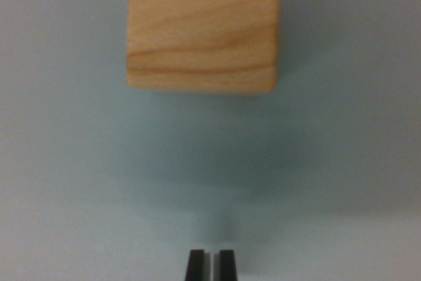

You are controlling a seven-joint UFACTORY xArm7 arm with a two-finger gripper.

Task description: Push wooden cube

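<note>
— Where is the wooden cube (202, 25) from where you look?

— It fills the upper middle of my wrist view, cut off by the top edge. I see pale wood with darker grain lines running across it, and its near lower edge is slightly blurred. It rests on a plain grey-blue surface (72, 182).

— And your gripper (210, 264)?

— Only my two dark fingertips (195, 265) show, at the bottom edge, just right of centre under the cube. My jaws are drawn nearly together, with only a thin slit between them, and they hold nothing.

— Are you touching the cube?

— No. Bare surface lies between my fingertips and the cube, with a soft shadow across it.
</note>
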